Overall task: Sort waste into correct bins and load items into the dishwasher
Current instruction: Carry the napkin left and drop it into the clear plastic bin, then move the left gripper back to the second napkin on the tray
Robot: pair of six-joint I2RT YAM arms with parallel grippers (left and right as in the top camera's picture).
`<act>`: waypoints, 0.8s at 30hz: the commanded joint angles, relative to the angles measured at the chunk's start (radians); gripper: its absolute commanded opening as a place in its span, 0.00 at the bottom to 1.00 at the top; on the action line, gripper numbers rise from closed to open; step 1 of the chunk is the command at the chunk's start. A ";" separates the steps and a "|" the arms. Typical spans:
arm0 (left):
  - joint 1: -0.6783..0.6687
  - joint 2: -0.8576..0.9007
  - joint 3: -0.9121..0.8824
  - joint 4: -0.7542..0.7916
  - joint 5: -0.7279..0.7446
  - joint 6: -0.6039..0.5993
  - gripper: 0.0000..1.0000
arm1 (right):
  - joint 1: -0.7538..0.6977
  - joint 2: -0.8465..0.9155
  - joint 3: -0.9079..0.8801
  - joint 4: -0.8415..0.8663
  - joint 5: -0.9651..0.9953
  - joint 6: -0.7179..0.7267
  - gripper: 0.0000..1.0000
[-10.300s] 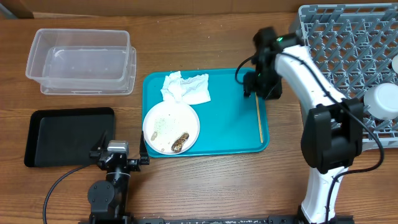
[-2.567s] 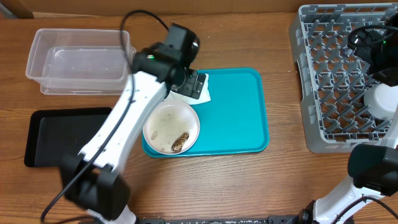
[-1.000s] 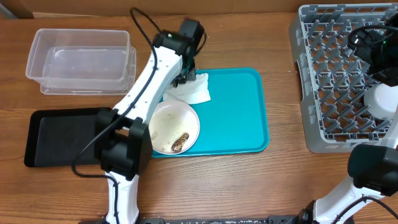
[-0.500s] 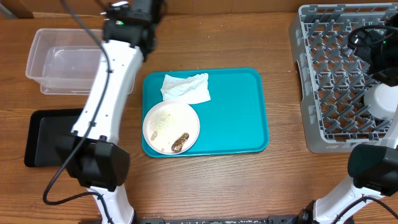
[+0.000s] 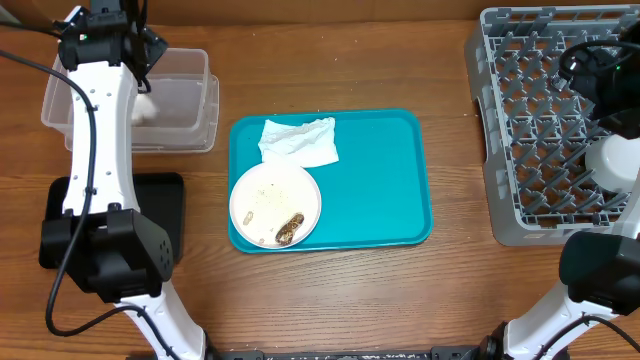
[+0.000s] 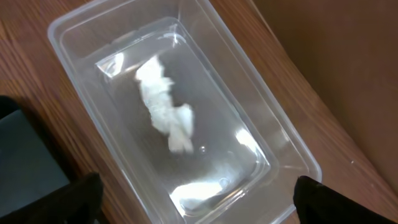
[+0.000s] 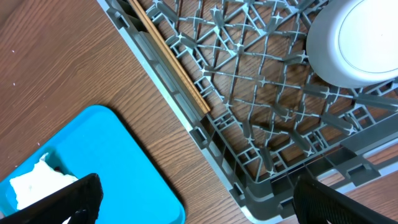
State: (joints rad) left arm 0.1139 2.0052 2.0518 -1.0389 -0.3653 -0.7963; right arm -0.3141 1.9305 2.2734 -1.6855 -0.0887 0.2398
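Note:
My left gripper [image 5: 135, 62] is open above the clear tub [image 5: 70, 135]. In the left wrist view it [image 6: 196, 214] is empty, and a crumpled white napkin [image 6: 165, 113] shows blurred inside the tub [image 6: 267, 124]. From overhead that napkin [image 5: 146, 106] is partly hidden by my arm. A second napkin [image 5: 298, 142] lies on the teal tray [image 5: 380, 180]. Beside it is a white plate [image 5: 275, 204] with rice grains and a brown lump [image 5: 289, 229]. My right gripper [image 7: 196, 211] is open and empty over the grey dish rack [image 7: 249, 93].
The black tray [image 5: 150, 205] lies in front of the tub, half hidden by my left arm. The dish rack [image 5: 545, 120] holds a white bowl [image 7: 354, 43] and a wooden stick [image 7: 168, 56] along its edge. A white dish [image 5: 615, 160] sits at the rack's right side.
My left arm swung from the teal tray to the clear tub and let go of one napkin, which is now in the tub. The right arm moved from the teal tray to the rack.

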 commanded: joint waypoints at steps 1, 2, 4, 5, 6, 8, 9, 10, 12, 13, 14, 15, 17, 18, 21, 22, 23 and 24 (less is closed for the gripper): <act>0.001 0.014 -0.008 0.000 0.106 0.093 1.00 | -0.001 -0.030 -0.002 0.004 0.006 0.008 1.00; -0.003 0.014 -0.008 -0.002 0.158 0.134 1.00 | -0.001 -0.030 -0.002 0.005 0.006 0.008 1.00; -0.013 0.014 -0.008 -0.013 0.290 0.217 1.00 | -0.001 -0.030 -0.002 0.004 0.006 0.008 1.00; -0.018 0.014 -0.008 -0.025 0.376 0.265 1.00 | -0.001 -0.030 -0.002 0.004 0.006 0.008 1.00; -0.024 0.014 -0.008 -0.043 0.489 0.324 1.00 | -0.001 -0.030 -0.002 0.005 0.006 0.008 1.00; -0.044 0.014 -0.008 -0.082 0.694 0.444 1.00 | -0.001 -0.030 -0.002 0.004 0.006 0.008 1.00; -0.059 0.014 -0.008 -0.098 0.768 0.505 1.00 | -0.001 -0.030 -0.002 0.005 0.006 0.008 1.00; -0.082 0.015 -0.008 -0.118 0.824 0.580 1.00 | -0.001 -0.030 -0.002 0.004 0.006 0.008 1.00; -0.135 0.016 -0.009 -0.160 0.832 0.708 1.00 | -0.001 -0.030 -0.002 0.005 0.006 0.008 1.00; -0.167 0.018 -0.010 -0.183 0.793 0.770 0.97 | -0.001 -0.030 -0.002 0.004 0.006 0.008 1.00; -0.198 0.021 -0.014 -0.197 0.737 0.804 0.94 | -0.001 -0.030 -0.002 0.004 0.006 0.008 1.00; -0.226 0.024 -0.021 -0.205 0.674 0.818 0.88 | -0.001 -0.030 -0.002 0.004 0.006 0.008 1.00; -0.310 0.042 -0.056 -0.182 0.513 0.818 0.77 | -0.001 -0.030 -0.002 0.004 0.006 0.008 1.00; -0.332 0.050 -0.072 -0.165 0.483 0.815 0.81 | -0.001 -0.030 -0.002 0.004 0.006 0.008 1.00; -0.379 0.088 -0.115 -0.127 0.441 0.816 0.84 | -0.001 -0.030 -0.002 0.004 0.006 0.008 1.00; -0.391 0.107 -0.120 -0.127 0.431 0.819 0.84 | -0.001 -0.030 -0.002 0.004 0.006 0.008 1.00; -0.399 0.129 -0.122 -0.129 0.423 0.820 0.83 | -0.001 -0.030 -0.002 0.005 0.006 0.008 1.00; -0.405 0.154 -0.122 -0.132 0.414 0.820 0.83 | -0.001 -0.030 -0.002 0.004 0.006 0.008 1.00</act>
State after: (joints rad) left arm -0.2802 2.0739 1.9537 -1.1690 0.1402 -0.0219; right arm -0.3141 1.9305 2.2734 -1.6852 -0.0887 0.2401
